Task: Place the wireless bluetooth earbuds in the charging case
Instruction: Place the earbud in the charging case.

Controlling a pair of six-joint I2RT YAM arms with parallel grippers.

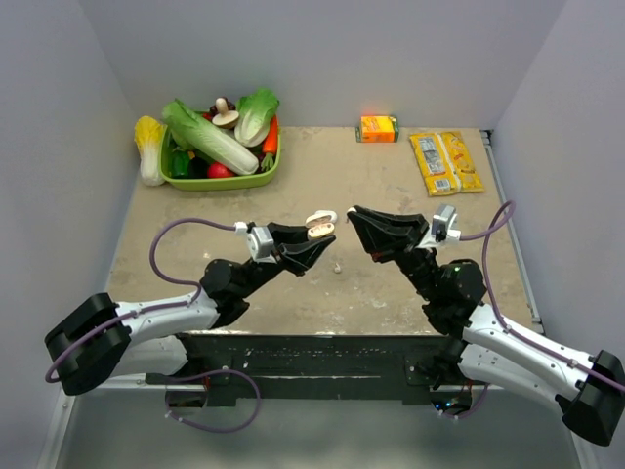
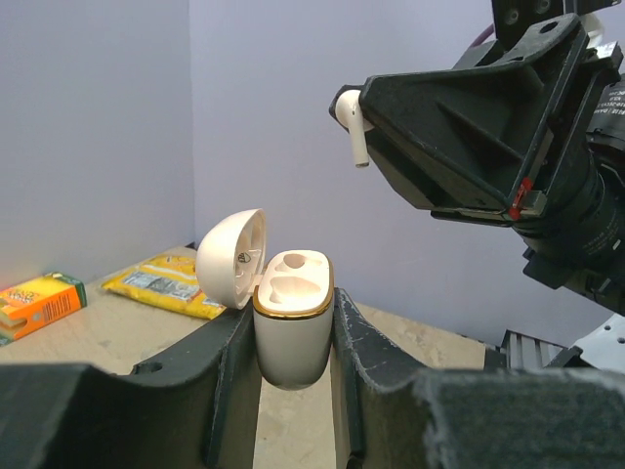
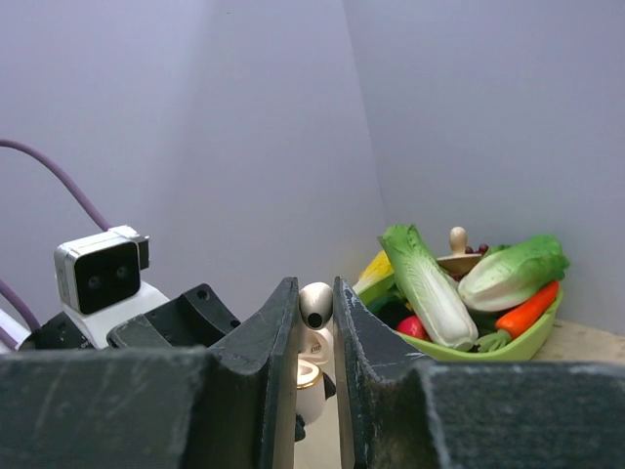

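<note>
My left gripper (image 1: pixel 317 237) (image 2: pixel 293 327) is shut on the charging case (image 2: pixel 291 342) (image 1: pixel 320 227), holding it above the table. The glossy white case has a gold rim, and its lid (image 2: pixel 230 259) is flipped open to the left; both sockets look empty. My right gripper (image 1: pixel 354 215) (image 3: pixel 315 298) is shut on one white earbud (image 3: pixel 315 305) (image 2: pixel 354 125) at its fingertips. That earbud hangs stem down, above and slightly right of the open case. The case (image 3: pixel 310 386) also shows low between the right fingers. A tiny pale piece (image 1: pixel 337 266), possibly another earbud, lies on the table below.
A green basket (image 1: pixel 220 182) of toy vegetables stands at the back left. An orange box (image 1: pixel 378 128) and a yellow packet (image 1: pixel 445 162) lie at the back right. Grey walls close in the table on three sides.
</note>
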